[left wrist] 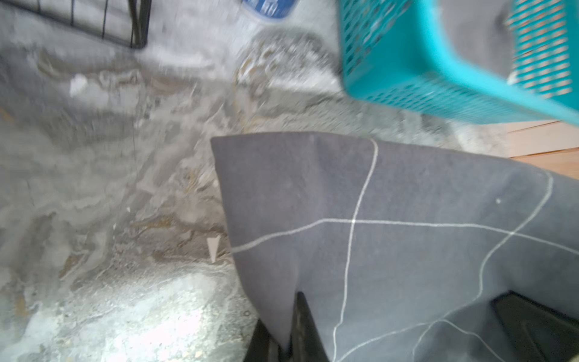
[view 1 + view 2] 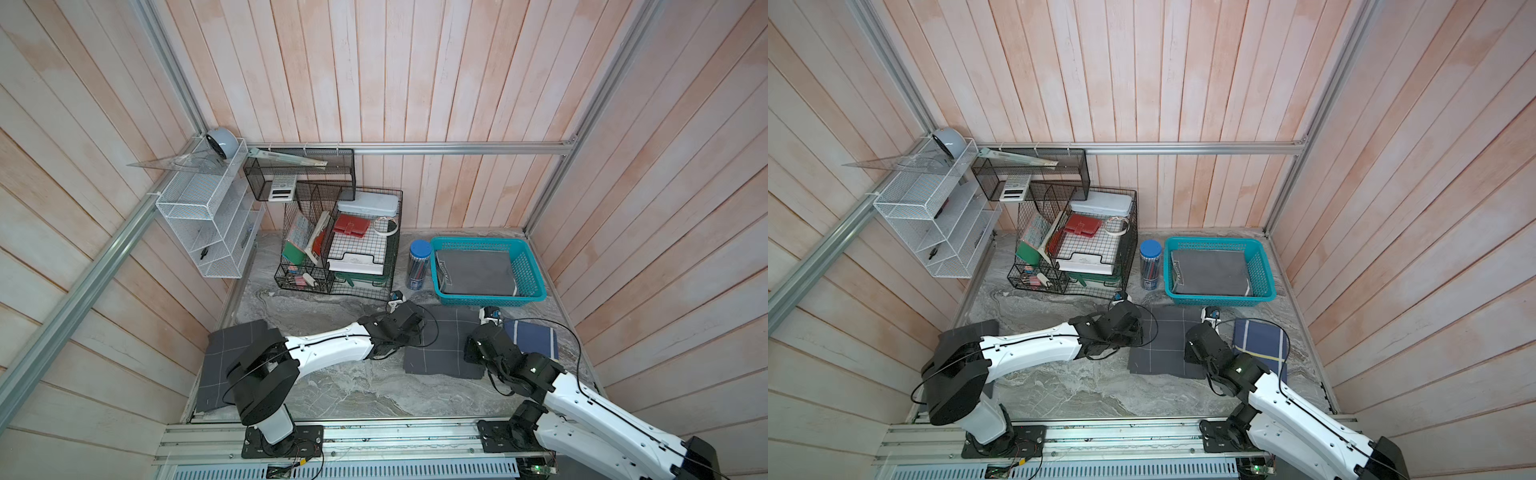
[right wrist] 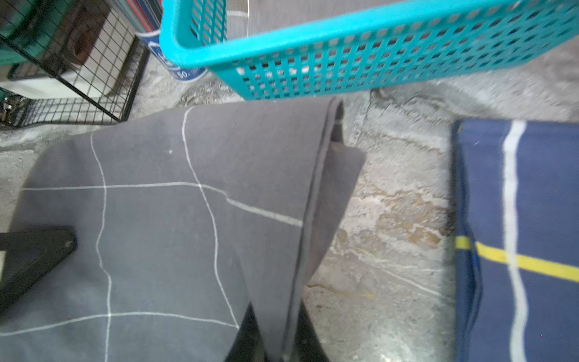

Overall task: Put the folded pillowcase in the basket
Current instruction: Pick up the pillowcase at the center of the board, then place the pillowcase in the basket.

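Lifting step: left claw, right claw each pinching grey pillowcase edge. Next: raising together, clearing basket rim just ahead of claws.

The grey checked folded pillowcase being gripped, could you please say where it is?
In a top view the grey checked pillowcase lies centrally, before the teal lattice plastic basket, pinched by left claw and right claw.

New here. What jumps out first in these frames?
The teal basket sits at the table's back right, already holding a folded grey cloth. Just in front of it, the left gripper and right gripper are each shut on an edge of the grey grid-lined pillowcase.
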You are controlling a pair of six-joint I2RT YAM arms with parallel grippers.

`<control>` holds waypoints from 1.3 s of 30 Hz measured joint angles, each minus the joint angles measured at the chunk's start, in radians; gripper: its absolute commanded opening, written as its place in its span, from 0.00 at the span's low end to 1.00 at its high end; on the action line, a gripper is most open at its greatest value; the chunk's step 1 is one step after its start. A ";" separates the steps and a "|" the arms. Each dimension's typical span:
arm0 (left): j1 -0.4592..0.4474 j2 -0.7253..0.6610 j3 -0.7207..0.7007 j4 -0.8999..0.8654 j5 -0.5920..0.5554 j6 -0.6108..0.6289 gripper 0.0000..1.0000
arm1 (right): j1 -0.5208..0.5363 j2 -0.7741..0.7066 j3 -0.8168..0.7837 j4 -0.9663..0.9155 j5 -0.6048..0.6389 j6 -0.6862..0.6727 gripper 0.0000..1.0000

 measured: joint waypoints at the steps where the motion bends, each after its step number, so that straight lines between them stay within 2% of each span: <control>1: -0.008 -0.007 0.022 -0.013 -0.011 0.005 0.00 | -0.008 -0.008 0.013 -0.008 0.019 -0.023 0.00; 11: -0.027 0.003 0.323 -0.076 -0.093 0.082 0.00 | -0.133 0.058 0.228 0.004 0.153 -0.234 0.00; 15: -0.028 0.072 0.488 -0.098 -0.114 0.123 0.00 | -0.241 0.089 0.282 0.050 0.148 -0.285 0.00; 20: -0.027 0.235 0.734 -0.152 -0.153 0.167 0.00 | -0.415 0.160 0.313 0.142 0.058 -0.306 0.00; 25: -0.019 0.425 0.986 -0.219 -0.165 0.200 0.00 | -0.588 0.295 0.356 0.215 -0.076 -0.298 0.00; 32: -0.005 0.700 1.381 -0.347 -0.183 0.227 0.00 | -0.741 0.478 0.374 0.338 -0.231 -0.251 0.00; 34: 0.005 0.752 1.433 -0.360 -0.184 0.228 0.00 | -0.768 0.556 0.403 0.364 -0.276 -0.248 0.00; 39: 0.050 0.808 1.441 -0.349 -0.198 0.233 0.00 | -0.787 0.705 0.506 0.392 -0.378 -0.267 0.00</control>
